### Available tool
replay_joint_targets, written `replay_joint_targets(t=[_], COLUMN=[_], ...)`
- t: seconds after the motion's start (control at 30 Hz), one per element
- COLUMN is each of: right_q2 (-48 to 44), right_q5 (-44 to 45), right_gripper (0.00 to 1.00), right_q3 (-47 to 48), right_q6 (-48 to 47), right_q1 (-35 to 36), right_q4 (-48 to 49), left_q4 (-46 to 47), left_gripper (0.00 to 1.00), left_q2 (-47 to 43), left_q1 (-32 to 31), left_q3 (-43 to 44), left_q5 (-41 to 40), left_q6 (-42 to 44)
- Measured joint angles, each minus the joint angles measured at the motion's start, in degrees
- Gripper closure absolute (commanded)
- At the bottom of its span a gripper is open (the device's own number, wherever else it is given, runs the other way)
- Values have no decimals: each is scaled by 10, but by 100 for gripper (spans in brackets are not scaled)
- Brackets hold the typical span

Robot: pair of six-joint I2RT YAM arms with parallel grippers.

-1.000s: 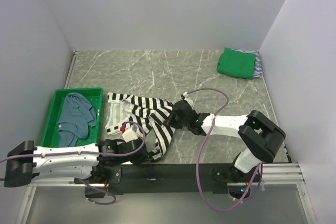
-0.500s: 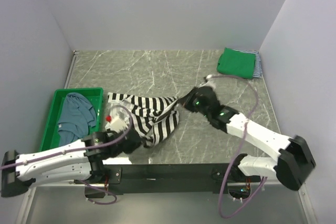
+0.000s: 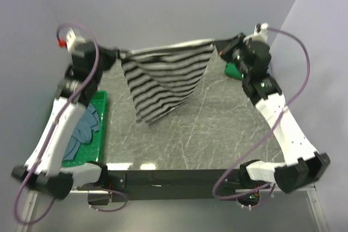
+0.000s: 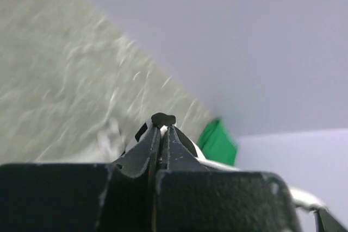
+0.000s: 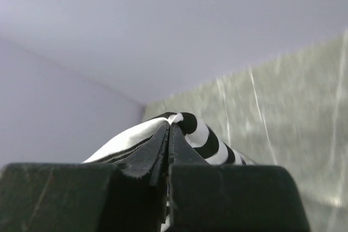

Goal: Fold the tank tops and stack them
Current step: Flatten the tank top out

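- We see a blue top (image 3: 81, 127) lying in the bin (image 3: 101, 134).
- Our left claw (image 3: 117, 55) pinches one corner of the striped top (image 3: 168, 80) tight.
- The top hangs stretched in the air between both claws.
- Our right claw (image 3: 221, 45) pinches the other corner tight.

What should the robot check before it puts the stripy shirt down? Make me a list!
1. Left gripper shut on the striped top: ok.
2. Right gripper shut on its other corner: ok.
3. Top edge stretched between both grippers: ok, nearly straight.
4. Cloth hanging flat and even: not ok, the bottom slants down to a point on the left.
5. Table under the cloth bare for laying it down: ok.
6. Folded green top in the far corner sitting neat for stacking: cannot tell, the right gripper hides most of it.
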Motion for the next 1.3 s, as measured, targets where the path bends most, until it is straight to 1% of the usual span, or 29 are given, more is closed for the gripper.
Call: replay_joint_targets(t=[0.03,0.13,0.3,0.4,0.47,0.5,0.53,0.6,0.7,0.77,0.93,0.97,1.07,1.13,1.17,1.23,1.27,1.3], right_q2=[22,109,233,275,284,280,273,242,167,110,-4,-20,-40,-42,-42,-42,-42,-44], right_q5=[-10,-43,-81,-98,-109,-113,-116,-118,-119,-120,-129,-132,-144,-155,-159,-168,-171,-175], right_gripper=[100,100,100,100,100,100,100,100,100,100,100,100,100,100,100,84,77,65], right_q3=[29,138,310,394,427,428,422,375,243,135,-136,-188,-316,-386,-412,-445,-455,-462], right_q6=[-5,-21,-42,-54,-59,-61,-63,-68,-70,-66,-43,-40,-31,-25,-24,-20,-19,-18], right_q1=[-11,-39,-70,-82,-88,-90,-92,-94,-96,-97,-99,-99,-99,-99,-99,-100,-100,-100], right_q4=[12,27,32,21,13,15,16,27,39,54,76,75,62,44,30,6,-5,-12], left_q4=[13,59,91,92,92,98,105,114,141,155,191,203,195,181,165,146,138,131], left_gripper=[99,100,99,99,99,99,99,100,99,99,99,99,99,91,82,72,65,58], left_q2=[24,141,300,339,336,329,313,273,190,138,5,-15,-63,-92,-108,-138,-151,-163], left_q1=[27,88,124,131,134,135,136,136,137,138,134,130,111,90,71,27,7,-13], left_q3=[26,162,349,397,398,390,372,321,211,136,-126,-189,-361,-459,-502,-553,-565,-572], left_q5=[15,76,158,187,201,206,210,216,226,231,258,262,275,283,286,287,287,286], left_q6=[9,39,68,78,85,88,90,96,97,92,58,51,28,10,2,-16,-22,-28])
